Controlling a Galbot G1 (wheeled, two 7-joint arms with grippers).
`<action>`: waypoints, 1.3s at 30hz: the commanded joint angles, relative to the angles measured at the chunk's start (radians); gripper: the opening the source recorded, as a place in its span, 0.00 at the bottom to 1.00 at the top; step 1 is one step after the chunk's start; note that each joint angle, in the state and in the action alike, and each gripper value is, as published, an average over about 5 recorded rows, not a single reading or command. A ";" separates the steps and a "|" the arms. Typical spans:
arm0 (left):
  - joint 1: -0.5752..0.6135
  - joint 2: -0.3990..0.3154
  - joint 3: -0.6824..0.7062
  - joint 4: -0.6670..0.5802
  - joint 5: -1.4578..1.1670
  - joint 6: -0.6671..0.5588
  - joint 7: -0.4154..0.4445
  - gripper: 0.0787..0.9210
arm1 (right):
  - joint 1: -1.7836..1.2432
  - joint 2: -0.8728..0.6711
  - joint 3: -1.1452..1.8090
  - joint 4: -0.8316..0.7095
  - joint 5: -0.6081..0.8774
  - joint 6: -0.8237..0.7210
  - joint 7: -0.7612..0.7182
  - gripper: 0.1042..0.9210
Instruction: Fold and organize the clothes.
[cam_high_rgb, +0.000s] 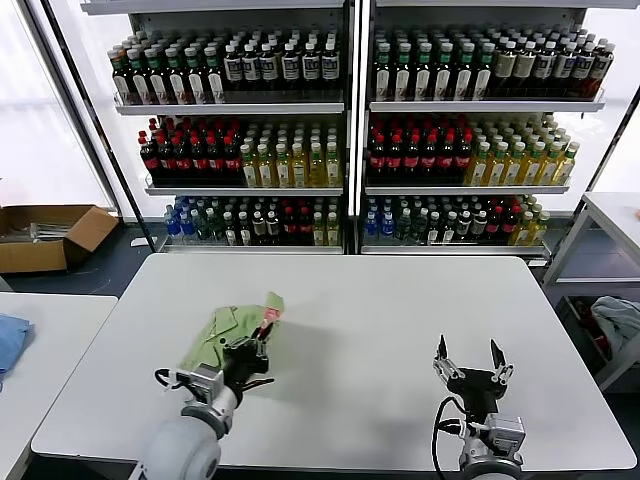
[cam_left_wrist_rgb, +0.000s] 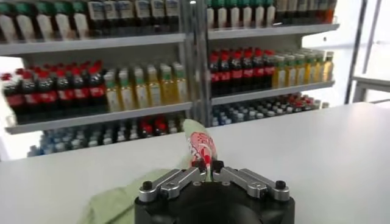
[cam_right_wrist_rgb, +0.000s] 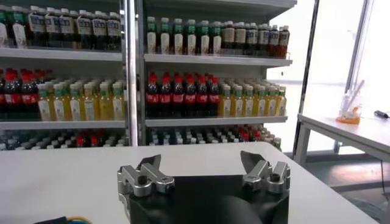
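Clamped on a fold of the soft light green polo shirt (cam_high_rgb: 228, 332), my left gripper (cam_high_rgb: 262, 345) should carry it across low and evenly, while my right gripper (cam_high_rgb: 469, 360) waits open near the table's front edge.

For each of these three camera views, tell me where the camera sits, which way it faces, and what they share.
Head view: high on the robot, looking down at the white table and shelves; both arms show, left gripper shut on the green polo shirt, right gripper open.
Left wrist view: behind the left gripper, facing the shelves, shirt pinched.
Right wrist view: behind the open right gripper, above bare table.
Shared: drink shelves in all three.
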 joint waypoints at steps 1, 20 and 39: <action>-0.055 -0.099 0.150 0.043 -0.020 -0.013 -0.015 0.03 | 0.013 0.019 -0.024 -0.026 -0.029 -0.020 0.004 0.88; 0.008 -0.065 -0.036 -0.039 0.014 -0.058 -0.103 0.61 | 0.247 -0.030 -0.270 -0.107 0.654 -0.233 0.144 0.88; 0.044 -0.020 -0.150 -0.020 0.010 -0.036 -0.115 0.88 | 0.384 0.019 -0.483 -0.304 0.793 -0.243 0.275 0.88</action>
